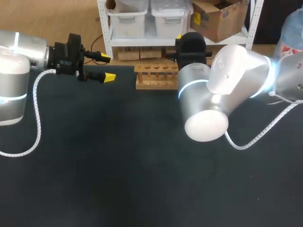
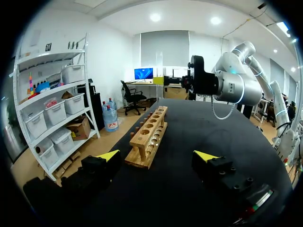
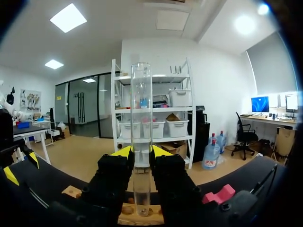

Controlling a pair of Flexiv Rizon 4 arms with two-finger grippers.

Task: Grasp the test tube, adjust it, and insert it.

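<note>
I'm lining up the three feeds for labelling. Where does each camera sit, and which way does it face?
Head: above and behind, looking down on the table; left arm and right arm both show.
Left wrist: on the left arm, facing across the table at the rack past the open left tool.
Right wrist: on the right arm, looking along the right tool shut on the upright glass tube.
Shared: all three see the rack.

A dark, matte table (image 1: 118, 179) takes up most of the head view. Its bare top spreads from about 3 o'clock round through 6 to 9 o'clock, and its far edge shows toward 11 o'clock. In the right wrist view a pink stepped block (image 3: 219, 194) lies on that dark top, close to the table's edge.
</note>
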